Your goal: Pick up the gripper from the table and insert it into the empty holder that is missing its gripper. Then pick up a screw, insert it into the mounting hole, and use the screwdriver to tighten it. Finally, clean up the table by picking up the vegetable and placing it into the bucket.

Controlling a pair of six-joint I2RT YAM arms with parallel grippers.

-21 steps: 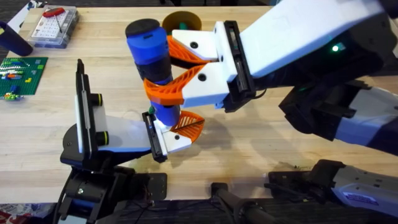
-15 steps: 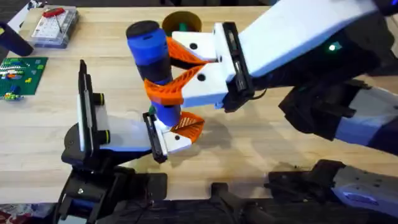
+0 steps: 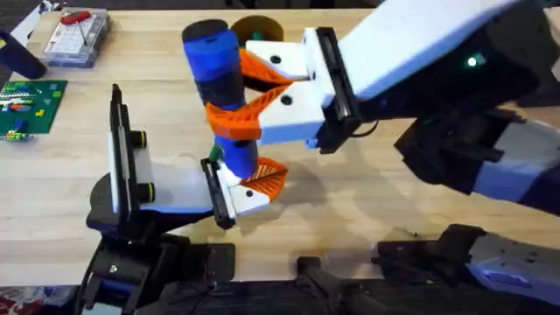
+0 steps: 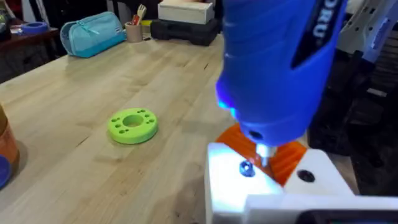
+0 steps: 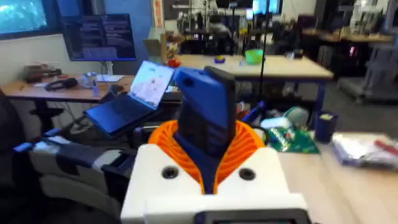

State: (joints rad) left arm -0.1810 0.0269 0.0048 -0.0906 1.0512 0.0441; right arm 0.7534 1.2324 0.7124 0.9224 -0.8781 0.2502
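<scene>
Step in hand: you're in the screw-tightening stage — the screwdriver (image 3: 220, 87) stands nearly upright at centre frame in the overhead view, its narrow tip pointing down at the jaws of your left tool (image 3: 249, 185).

Right tool: your right tool (image 3: 248, 94) comes in from the right of the overhead frame, its orange ribbed pads (image 3: 234, 121) closed around the screwdriver's blue body, one on each side. The right wrist view backs that up: blue body wedged between the pads.

Left tool: low at centre of the overhead frame, directly under the screwdriver tip. It's closed, but I can't tell whether it has hold of anything.

Screw: in the left wrist view the small metal screw head (image 4: 247, 168) is part of your left tool's white finger, and the driver's bit (image 4: 263, 153) comes down just beside it. Whether the bit is seated in a screw, I can't tell.

Bucket: brown-orange, at the top centre of the overhead frame (image 3: 259, 29), partly behind the right tool, well apart from the work.

Green disc: lying flat on the desk (image 4: 74, 99) in the left wrist view (image 4: 132, 126); not part of this step.

Next move, my call: keep the driver straight over the screw, bit centred, before you turn it. A tilt here risks the bit slipping off.
</scene>
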